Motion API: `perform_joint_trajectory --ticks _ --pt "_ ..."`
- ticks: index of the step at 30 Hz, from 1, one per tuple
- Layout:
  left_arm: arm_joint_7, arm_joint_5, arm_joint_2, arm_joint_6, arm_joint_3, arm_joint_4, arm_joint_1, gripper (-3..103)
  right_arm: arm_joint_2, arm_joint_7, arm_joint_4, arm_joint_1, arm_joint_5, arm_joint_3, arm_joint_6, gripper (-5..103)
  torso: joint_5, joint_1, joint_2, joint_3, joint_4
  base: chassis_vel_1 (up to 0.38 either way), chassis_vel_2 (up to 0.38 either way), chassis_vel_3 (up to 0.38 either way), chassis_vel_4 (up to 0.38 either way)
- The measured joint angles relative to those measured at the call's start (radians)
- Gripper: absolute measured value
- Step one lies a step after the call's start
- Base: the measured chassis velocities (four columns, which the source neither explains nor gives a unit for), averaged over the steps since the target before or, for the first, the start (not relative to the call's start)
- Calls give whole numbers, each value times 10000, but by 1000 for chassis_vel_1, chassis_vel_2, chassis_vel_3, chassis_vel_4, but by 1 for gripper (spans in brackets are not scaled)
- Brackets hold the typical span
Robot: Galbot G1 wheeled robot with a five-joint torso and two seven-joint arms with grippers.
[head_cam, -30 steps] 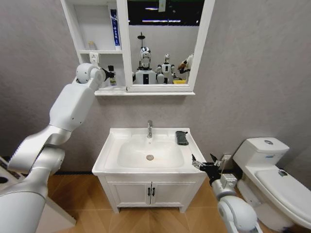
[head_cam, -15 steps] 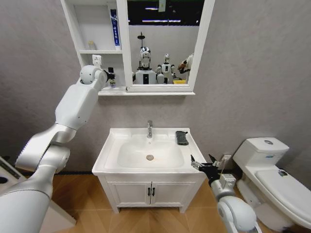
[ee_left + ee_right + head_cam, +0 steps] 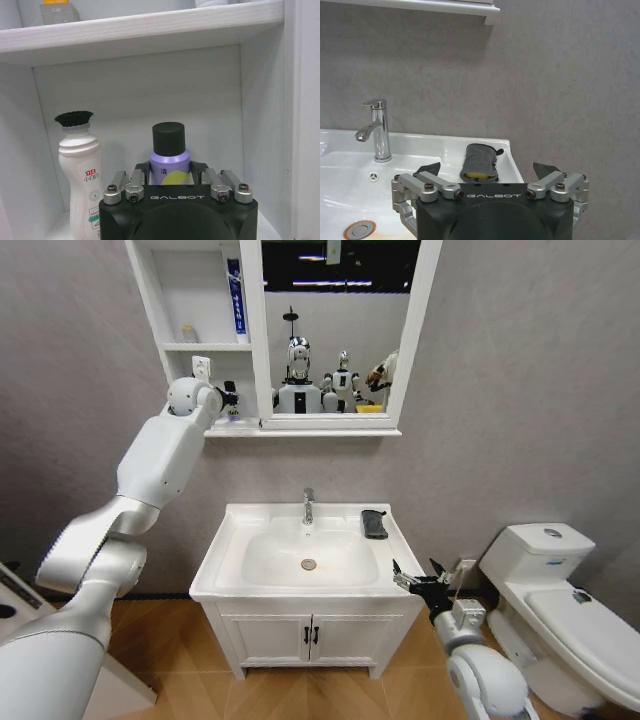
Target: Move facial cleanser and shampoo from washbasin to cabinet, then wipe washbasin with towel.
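Note:
My left gripper reaches into the lowest compartment of the white wall cabinet. It is opening around a purple bottle with a black cap, which stands upright between the fingers; the bottle's base is hidden behind the gripper body. Beside it on the same shelf stands a white bottle with a black cap. The washbasin holds no bottles. The dark grey towel lies folded on its rim to the right of the faucet. My right gripper hangs open at the basin's front right corner, facing the towel.
A white toilet stands to the right of the basin. Below the basin is a low two-door vanity. A blue tube stands on an upper cabinet shelf, next to the mirror panel. A grey wall runs behind everything.
The left arm has pushed a little to the right, carrying the gripper and purple bottle deeper into the cabinet compartment. The right arm has barely moved.

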State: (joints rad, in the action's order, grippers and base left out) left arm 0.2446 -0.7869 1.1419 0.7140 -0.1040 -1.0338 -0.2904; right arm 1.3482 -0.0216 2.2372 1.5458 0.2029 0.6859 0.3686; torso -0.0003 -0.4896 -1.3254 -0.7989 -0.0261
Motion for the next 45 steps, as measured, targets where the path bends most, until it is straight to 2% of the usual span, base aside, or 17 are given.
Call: perform_joint_trajectory --ticks 4,5,7,11,12,14,18,21,22,26,27,29,30,35,40,44,45 --pt "-91 22 -1 7 5 -9 13 56 1 35 -14 18 -13 -8 -10 100 0 0 0 0 -1 0 0 0 0" --pt "-125 41 0 22 8 -28 30 66 5 45 -16 19 -16 -18 -13 100 0 0 0 0 -1 0 0 0 0" --pt "-139 52 6 24 10 -33 42 66 8 51 -18 20 -18 -24 -15 100 0 -1 0 0 -1 0 0 0 0" --pt "-141 86 39 26 51 -95 134 83 20 69 -26 17 -22 -34 -24 100 0 -1 0 0 -1 0 0 0 0" --pt "-141 86 39 26 51 -95 134 83 20 69 -26 17 -22 -34 -24 100 0 -1 0 0 -1 0 0 0 0" --pt "-58 72 -70 26 101 -329 248 97 15 67 -43 29 -19 -14 -46 100 0 -1 0 0 -4 0 0 0 0" --pt "119 -26 -258 32 161 -715 400 99 14 64 -50 44 -17 1 -65 100 -1 -1 0 0 -2 0 0 0 0" --pt "651 -470 -970 54 341 -2158 1000 100 34 52 -54 43 -14 -36 -72 100 -5 0 0 0 1 0 0 0 0" --pt "651 -470 -970 54 341 -2158 1000 100 34 52 -54 43 -14 -36 -72 100 -5 0 0 0 1 0 0 0 0" --pt "1485 -1592 -1879 52 789 -4355 2127 100 101 100 -32 -178 -15 -135 242 100 1 0 0 0 -4 0 0 0 0" --pt "1485 -1592 -1879 52 789 -4355 2127 100 101 100 -32 -178 -15 -135 242 100 1 0 0 0 -4 0 0 0 0" --pt "2070 -2267 -2568 39 1084 -5579 3091 100 70 119 -20 -324 -14 -171 376 100 1 0 0 1 -3 0 0 0 0" --pt "2070 -2267 -2568 39 1084 -5579 3091 100 70 119 -20 -324 -14 -171 376 100 1 0 0 1 -3 0 0 0 0" --pt "2899 -3264 -4085 -246 1915 -8279 5327 100 31 177 -73 -440 -14 -216 444 100 1 1 0 1 5 0 0 0 0" --pt "3254 -3485 -4695 -686 2616 -9752 7007 100 207 176 55 -224 -95 -160 422 100 2 1 -1 1 0 0 0 0 0" --pt "3273 -3178 -4881 -1079 5051 -11773 10644 100 275 154 169 -143 -129 -156 376 100 5 0 -1 2 -5 0 0 0 0" --pt "3273 -3178 -4881 -1079 5051 -11773 10644 100 275 154 169 -143 -129 -156 376 100 5 0 -1 2 -5 0 0 0 0"
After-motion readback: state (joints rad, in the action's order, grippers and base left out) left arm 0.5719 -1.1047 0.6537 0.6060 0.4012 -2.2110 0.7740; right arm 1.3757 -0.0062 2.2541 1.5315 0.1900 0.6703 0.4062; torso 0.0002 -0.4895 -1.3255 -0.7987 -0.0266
